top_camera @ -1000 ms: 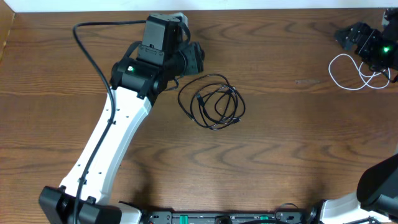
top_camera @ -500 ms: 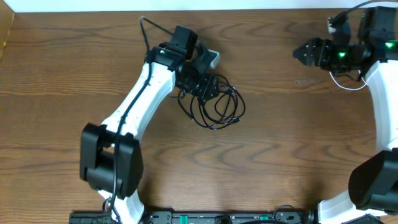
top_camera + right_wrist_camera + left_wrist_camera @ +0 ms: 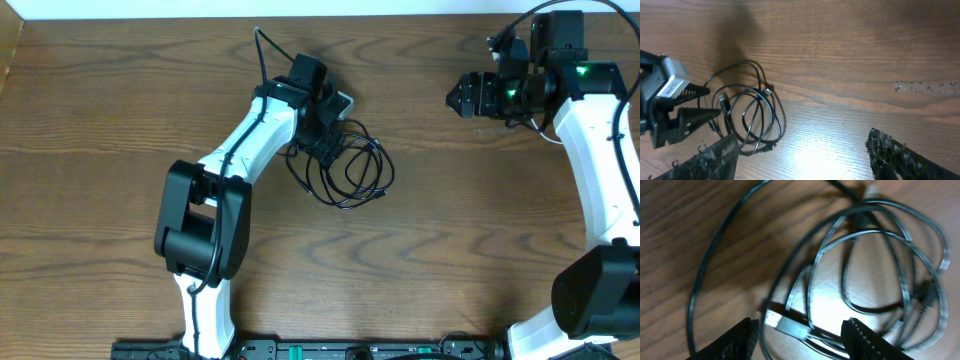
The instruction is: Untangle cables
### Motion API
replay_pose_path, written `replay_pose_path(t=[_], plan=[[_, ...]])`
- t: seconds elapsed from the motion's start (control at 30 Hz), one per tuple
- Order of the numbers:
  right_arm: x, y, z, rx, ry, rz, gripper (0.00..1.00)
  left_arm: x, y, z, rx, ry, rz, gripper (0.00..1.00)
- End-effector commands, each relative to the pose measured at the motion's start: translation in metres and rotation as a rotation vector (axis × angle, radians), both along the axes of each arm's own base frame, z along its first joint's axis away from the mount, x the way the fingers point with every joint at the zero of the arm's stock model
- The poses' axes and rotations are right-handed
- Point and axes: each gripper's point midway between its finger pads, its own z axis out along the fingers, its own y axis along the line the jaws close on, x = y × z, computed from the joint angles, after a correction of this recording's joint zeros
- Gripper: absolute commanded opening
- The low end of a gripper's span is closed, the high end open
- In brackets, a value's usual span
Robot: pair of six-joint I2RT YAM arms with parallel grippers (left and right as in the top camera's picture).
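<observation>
Brown wood-grain desk (image 3: 100,150) carries all items and is the largest surface observed. White left arm (image 3: 235,165) reaches from the near edge up toward mid-desk; white right arm (image 3: 600,170) runs up the right side and bends inward at the top. Left end effector (image 3: 801,325) is low over the desk, its two black fingers (image 3: 742,335) apart with a clear gap. They are not clamped on anything; several strands lie in the gap on the desk without being pinched. Right end effector (image 3: 802,137) is raised above bare desk, its two fingers spread wide with nothing between them. Black cable (image 3: 345,170) lies on the desk as a loose coil of overlapping loops, directly under and just ahead of the left end effector. Its near edge passes between that end effector's fingertips, and the rest of the coil fans out beyond them. From the right end effector the same coil is well apart, ahead and to its left, with open desk between. One small end plug (image 3: 383,192) rests at the coil's edge farthest from the left end effector. Whether any left fingertip touches a strand cannot be told from the blurred wrist view.
</observation>
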Motion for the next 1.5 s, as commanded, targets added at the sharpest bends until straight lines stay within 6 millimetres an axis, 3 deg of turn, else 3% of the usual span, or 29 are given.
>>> replay_pose_path(t=[0.0, 0.3, 0.37, 0.4, 0.43, 0.47, 0.6, 0.67, 0.77, 0.8, 0.87, 0.9, 0.97, 1.07, 1.2, 1.23, 1.33, 1.47], plan=[[-0.001, 0.003, -0.004, -0.021, 0.001, 0.028, 0.79, 0.002, 0.012, -0.020, 0.073, 0.007, 0.006, 0.58], [0.000, 0.003, -0.004, -0.031, -0.008, 0.041, 0.81, 0.006, 0.005, -0.042, 0.067, 0.030, 0.055, 0.54], [-0.001, 0.003, -0.005, -0.032, -0.006, 0.042, 0.81, 0.007, 0.005, -0.042, 0.066, 0.032, 0.062, 0.42], [-0.001, 0.003, -0.005, -0.032, -0.005, 0.042, 0.81, 0.006, 0.005, -0.042, 0.066, 0.033, 0.065, 0.32], [-0.001, 0.003, -0.005, -0.032, -0.004, 0.042, 0.81, 0.007, 0.005, -0.042, 0.066, 0.033, 0.066, 0.15], [-0.001, 0.003, -0.005, -0.032, -0.004, 0.042, 0.81, 0.007, 0.005, -0.042, 0.065, 0.030, 0.066, 0.08], [-0.001, 0.003, -0.005, -0.031, -0.003, 0.042, 0.82, 0.022, 0.021, -0.031, 0.134, -0.014, 0.226, 0.07], [-0.001, 0.003, -0.005, -0.031, -0.002, 0.042, 0.83, 0.032, 0.025, -0.007, 0.136, -0.064, 0.295, 0.07], [-0.002, 0.003, -0.005, -0.030, 0.000, 0.042, 0.83, 0.039, 0.015, 0.075, 0.021, -0.209, 0.322, 0.07], [-0.002, 0.005, -0.005, -0.020, 0.001, 0.047, 0.83, 0.038, 0.013, 0.099, -0.008, -0.257, 0.320, 0.07], [-0.003, 0.009, -0.004, 0.002, 0.001, 0.058, 0.83, 0.034, 0.010, 0.128, -0.043, -0.311, 0.313, 0.07], [-0.004, 0.015, -0.003, 0.035, 0.002, 0.074, 0.83, 0.028, 0.007, 0.155, -0.076, -0.361, 0.306, 0.07], [-0.005, 0.019, -0.003, 0.062, 0.003, 0.088, 0.83, 0.022, 0.005, 0.183, -0.115, -0.412, 0.308, 0.08], [-0.006, 0.024, -0.007, 0.074, 0.008, 0.099, 0.83, 0.007, -0.007, 0.239, -0.268, -0.499, 0.263, 0.07], [-0.008, 0.031, -0.010, 0.074, 0.012, 0.115, 0.83, -0.004, -0.016, 0.296, -0.422, -0.600, 0.239, 0.07], [-0.009, 0.035, -0.011, 0.074, 0.013, 0.127, 0.84, -0.009, -0.016, 0.321, -0.480, -0.653, 0.243, 0.08], [-0.010, 0.043, -0.011, 0.073, 0.007, 0.145, 0.84, -0.019, -0.011, 0.366, -0.570, -0.758, 0.255, 0.07], [-0.009, 0.047, -0.010, 0.073, -0.002, 0.155, 0.84, -0.030, -0.006, 0.404, -0.661, -0.839, 0.274, 0.07]])
